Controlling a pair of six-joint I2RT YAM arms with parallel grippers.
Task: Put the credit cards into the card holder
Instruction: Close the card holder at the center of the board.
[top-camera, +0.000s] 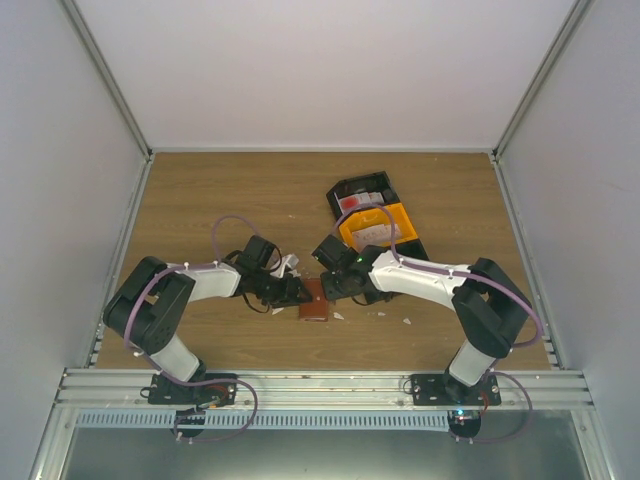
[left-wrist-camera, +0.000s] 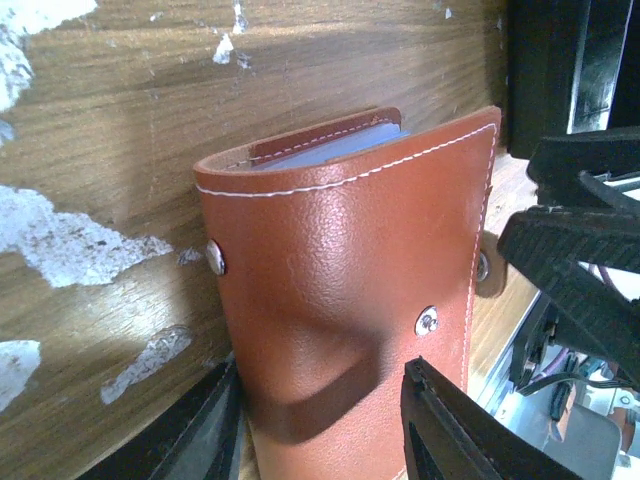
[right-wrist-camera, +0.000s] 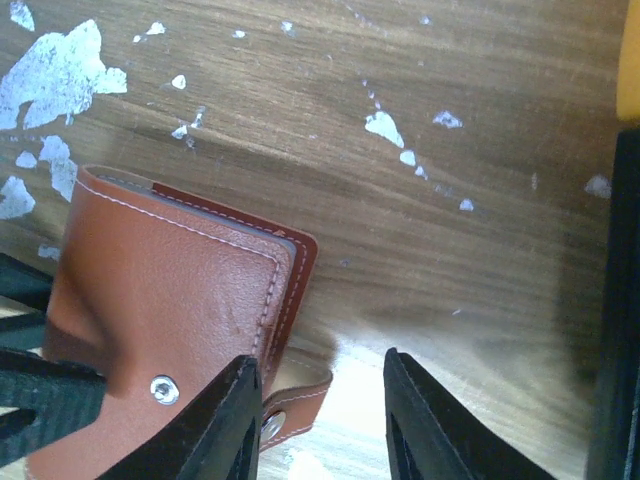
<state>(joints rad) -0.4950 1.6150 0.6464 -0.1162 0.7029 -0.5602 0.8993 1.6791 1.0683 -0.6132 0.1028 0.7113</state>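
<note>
The card holder (top-camera: 315, 301) lies folded shut on the wooden table between both arms. It is reddish-brown with white stitching and snap studs. It fills the left wrist view (left-wrist-camera: 340, 280), with blue-grey inner leaves showing at its far edge. My left gripper (top-camera: 297, 292) is open over it (left-wrist-camera: 320, 430): one finger beside its edge, the other above its cover. My right gripper (top-camera: 333, 283) is open and empty (right-wrist-camera: 325, 425). Its left finger (right-wrist-camera: 215, 420) sits over the holder's (right-wrist-camera: 170, 300) corner and snap strap. Credit cards lie in the yellow bin (top-camera: 375, 232) and the black bin (top-camera: 358, 203).
The yellow bin (top-camera: 398, 213) and the black bin (top-camera: 345, 186) stand behind my right gripper. White scraps and worn white patches mark the wood (left-wrist-camera: 70, 245) (right-wrist-camera: 60, 60). The black bin's wall shows at the right edge of the right wrist view (right-wrist-camera: 620, 300). Grey walls enclose the table.
</note>
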